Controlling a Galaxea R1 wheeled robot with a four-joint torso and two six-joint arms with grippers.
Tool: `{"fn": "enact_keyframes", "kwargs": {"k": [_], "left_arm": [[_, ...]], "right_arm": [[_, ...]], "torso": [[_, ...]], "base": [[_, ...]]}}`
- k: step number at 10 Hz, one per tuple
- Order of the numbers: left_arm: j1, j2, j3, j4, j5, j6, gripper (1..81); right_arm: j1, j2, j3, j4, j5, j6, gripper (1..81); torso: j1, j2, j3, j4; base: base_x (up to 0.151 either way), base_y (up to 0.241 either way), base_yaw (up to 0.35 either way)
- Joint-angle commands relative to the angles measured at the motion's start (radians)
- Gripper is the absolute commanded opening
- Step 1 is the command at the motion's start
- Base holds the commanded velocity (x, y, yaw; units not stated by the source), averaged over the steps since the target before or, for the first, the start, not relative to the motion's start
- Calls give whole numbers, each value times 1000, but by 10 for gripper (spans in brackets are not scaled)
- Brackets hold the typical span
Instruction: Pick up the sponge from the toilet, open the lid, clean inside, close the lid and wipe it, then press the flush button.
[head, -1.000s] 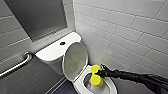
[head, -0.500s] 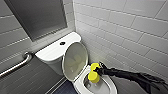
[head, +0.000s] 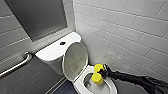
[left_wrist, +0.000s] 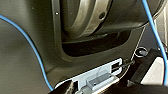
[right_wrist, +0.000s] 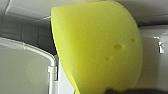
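Over the open bowl of the white shiny toilet (head: 110, 87), the right pincer (head: 101, 73) pinches tight on the middle of the small bright yellow soft sponge (head: 97, 78). Just past the pincer's tips, the white oval plastic lid (head: 75, 60) stands up.

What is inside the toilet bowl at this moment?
The yellow sponge, pinched by the right gripper, is held in the mouth of the toilet, its lid raised. The sponge and gripper cover part of the inner wall; whether the sponge touches it cannot be seen.
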Motion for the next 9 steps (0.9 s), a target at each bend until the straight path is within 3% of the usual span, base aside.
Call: {"fn": "enact_keyframes", "kwargs": {"k": [1,5,9], "left_arm": [[51,-4,39,19,77,8,811],[51,1,40,35,77,8,811],[51,4,40,42,74,11,811]], "right_arm": [[36,-187,150,-1,32,25,10],[-67,-378,356,-7,39,22,10],[-185,-475,502,-9,70,20,10]], "torso": [[0,0,0,0],[0,0,0,0],[0,0,0,0]], "base": [[0,0,0],[0,0,0],[0,0,0]]}}
